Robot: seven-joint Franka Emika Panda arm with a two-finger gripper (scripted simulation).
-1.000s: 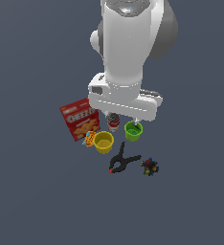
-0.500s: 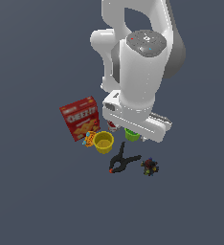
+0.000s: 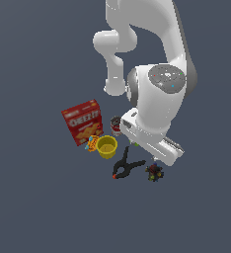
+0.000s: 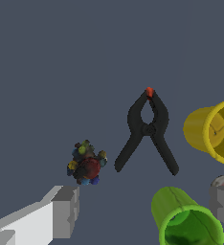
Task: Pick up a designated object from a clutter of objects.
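The designated object is a small dark lump with red, green, yellow and blue specks (image 3: 154, 172), lying at the exterior view's right of the clutter. It also shows in the wrist view (image 4: 86, 163). My gripper (image 4: 142, 210) is open and empty, with one grey finger (image 4: 65, 211) close beside the lump and the other (image 4: 223, 205) near the green cup (image 4: 186, 221). The lump lies off to one side of the gap between the fingers. In the exterior view the arm's hand (image 3: 152, 146) hangs just above the lump and hides the fingers.
The black clamp (image 3: 127, 167) with an orange tip (image 4: 149, 92) lies beside the lump. The yellow cup (image 3: 107, 147), a small orange item (image 3: 92, 143), the red cracker box (image 3: 83, 122) and the red-white can (image 3: 116, 125) stand further to the exterior view's left.
The arm has swung towards the exterior view's right and come down over the lump. The hand now covers the green cup in the exterior view. The objects have not moved.
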